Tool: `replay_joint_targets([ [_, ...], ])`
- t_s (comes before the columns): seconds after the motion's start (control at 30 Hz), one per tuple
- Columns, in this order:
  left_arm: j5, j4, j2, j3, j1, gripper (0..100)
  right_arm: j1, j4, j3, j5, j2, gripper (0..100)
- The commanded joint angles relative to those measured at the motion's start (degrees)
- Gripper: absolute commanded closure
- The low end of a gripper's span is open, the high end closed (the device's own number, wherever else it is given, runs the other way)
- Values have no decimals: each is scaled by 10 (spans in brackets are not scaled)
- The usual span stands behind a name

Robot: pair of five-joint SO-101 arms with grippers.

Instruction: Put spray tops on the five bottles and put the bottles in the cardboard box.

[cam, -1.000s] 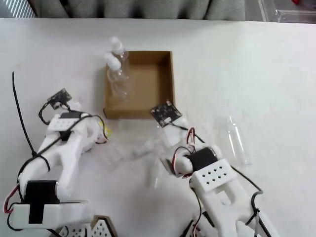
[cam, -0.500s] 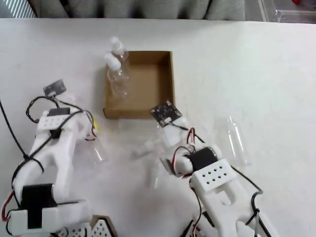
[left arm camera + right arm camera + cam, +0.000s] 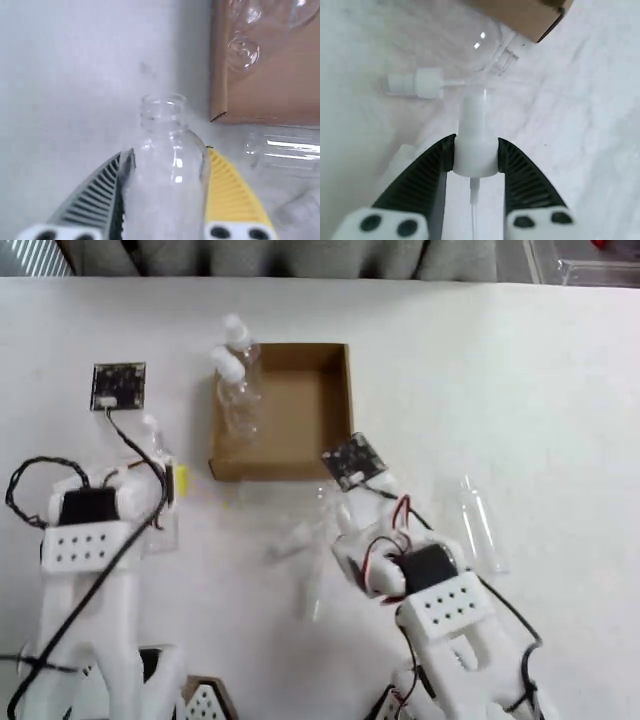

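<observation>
Left hand (image 3: 170,157) pinched an open-necked bottle (image 3: 165,125) near the cardboard box (image 3: 265,85); right hand (image 3: 476,144) pinched a spray top (image 3: 475,122). Capped bottles (image 3: 240,405) lay inside.

Cut off, covered, or too faint to read

The bottle (image 3: 172,170) in my left claw (image 3: 170,155) is cut by the picture's edge, so its base is unseen. So is a second bottle (image 3: 282,150) lying beside the cardboard box (image 3: 265,90). The tube of the spray top (image 3: 475,145) in my right claw (image 3: 476,144) leaves the frame. From above, a circuit board (image 3: 352,462) partly covers that claw.
</observation>
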Motion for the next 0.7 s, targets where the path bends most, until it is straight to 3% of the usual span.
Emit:
replay_joint_targets([
  [0.0,-39,4,-97,11,34,979,18,-7,-4,4,-80,984],
  [0.2,-40,3,-251,26,163,976,24,-41,1,4,-202,984],
  [0.4,-40,-39,-384,51,311,977,96,-179,-4,-2,-324,984],
  [0.67,-39,-225,-507,221,378,977,116,-372,-6,-2,-473,984],
])
